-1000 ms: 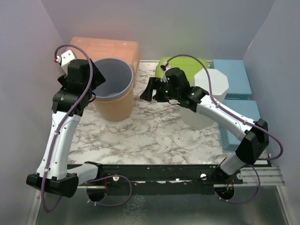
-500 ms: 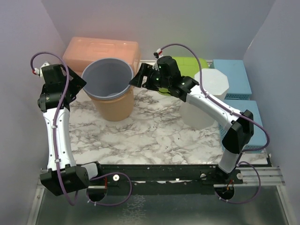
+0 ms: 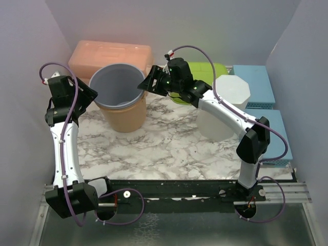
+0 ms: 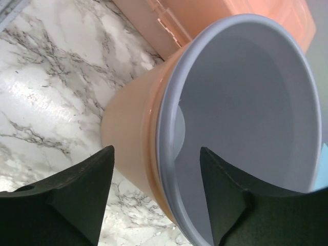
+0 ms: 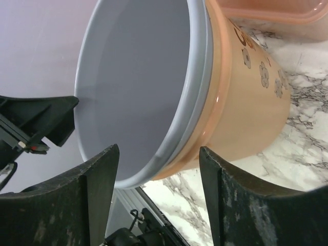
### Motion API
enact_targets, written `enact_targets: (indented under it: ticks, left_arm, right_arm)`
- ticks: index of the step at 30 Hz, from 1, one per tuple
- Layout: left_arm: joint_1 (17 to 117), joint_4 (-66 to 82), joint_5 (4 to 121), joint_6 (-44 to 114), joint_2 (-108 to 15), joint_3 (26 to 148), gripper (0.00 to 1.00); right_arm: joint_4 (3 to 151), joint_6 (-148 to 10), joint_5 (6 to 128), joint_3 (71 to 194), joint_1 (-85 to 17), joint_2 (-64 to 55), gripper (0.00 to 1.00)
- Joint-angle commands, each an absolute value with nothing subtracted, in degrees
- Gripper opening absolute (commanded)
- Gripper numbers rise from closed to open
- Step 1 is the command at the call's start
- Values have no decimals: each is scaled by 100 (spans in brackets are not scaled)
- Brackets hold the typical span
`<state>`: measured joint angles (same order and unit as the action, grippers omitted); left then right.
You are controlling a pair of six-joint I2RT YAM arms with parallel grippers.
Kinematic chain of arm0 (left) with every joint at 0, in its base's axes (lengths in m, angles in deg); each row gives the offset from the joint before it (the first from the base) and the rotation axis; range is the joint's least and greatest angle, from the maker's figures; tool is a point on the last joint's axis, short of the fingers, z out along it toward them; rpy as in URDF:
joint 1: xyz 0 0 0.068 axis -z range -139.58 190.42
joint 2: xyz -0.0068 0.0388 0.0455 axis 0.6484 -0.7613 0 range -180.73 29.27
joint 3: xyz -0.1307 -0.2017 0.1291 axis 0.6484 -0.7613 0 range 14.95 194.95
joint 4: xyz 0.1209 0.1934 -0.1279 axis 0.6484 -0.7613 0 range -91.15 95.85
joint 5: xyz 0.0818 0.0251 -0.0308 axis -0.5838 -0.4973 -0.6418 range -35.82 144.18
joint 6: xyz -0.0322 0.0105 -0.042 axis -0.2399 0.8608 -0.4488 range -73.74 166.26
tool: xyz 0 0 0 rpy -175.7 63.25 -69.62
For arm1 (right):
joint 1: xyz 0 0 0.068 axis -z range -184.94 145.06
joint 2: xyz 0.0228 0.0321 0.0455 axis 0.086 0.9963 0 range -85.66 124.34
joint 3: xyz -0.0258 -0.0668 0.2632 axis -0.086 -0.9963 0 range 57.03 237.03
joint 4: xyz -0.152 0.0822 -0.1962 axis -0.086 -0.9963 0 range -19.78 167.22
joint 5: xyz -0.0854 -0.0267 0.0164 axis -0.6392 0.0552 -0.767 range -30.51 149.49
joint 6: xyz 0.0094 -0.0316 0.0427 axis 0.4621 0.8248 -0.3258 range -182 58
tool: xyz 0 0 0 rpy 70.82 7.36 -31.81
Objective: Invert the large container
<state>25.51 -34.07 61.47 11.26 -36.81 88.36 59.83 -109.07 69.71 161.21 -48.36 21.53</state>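
Left pincer (image 4: 156, 164) and right pincer (image 5: 159, 159) have swung astride the large container (image 3: 125, 117), both open, gripping nothing.

From above, the right arm (image 3: 225, 114) is covering a good chunk of the green tub (image 3: 210, 69), and the large container (image 3: 123, 113) is hiding the front of the pink box (image 3: 110, 51). The left wrist view is chopping the container's rim off at the bottom edge, and the right wrist view is cutting its rim off up top. I'm not managing to tell if the left hand (image 3: 87, 96) or the right hand (image 3: 145, 84) is actually touching that rim.
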Motion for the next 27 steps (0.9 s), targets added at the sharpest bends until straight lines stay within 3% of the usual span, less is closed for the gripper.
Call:
enact_targets:
  ticks: [1,9,17,19,23,27]
  left_arm:
    - [2502,-3098,6587,1128,-3526,8719,66]
    - [2496,-2891,7119,1274,-3430,8638,50]
    - [2498,-2851,7333,1330,-3390,8337,42]
    - [2498,-2816,7330,1315,-3377,8292,41]
    - [2503,-2736,7431,1295,-3371,8305,37]
    - [2498,-2698,7480,1291,-3288,8394,28]
  right_arm:
    - [5997,-11029,7031,16484,-4827,2463,66]
    - [6086,-11012,7326,16665,-4827,2679,47]
    - [5924,-11051,7122,16757,-4827,2714,49]
    - [5915,-11030,7085,16788,-4827,2734,44]
    - [6000,-11025,7202,16770,-4827,2710,23]
    - [6070,-11005,7336,16682,-4827,2613,17]
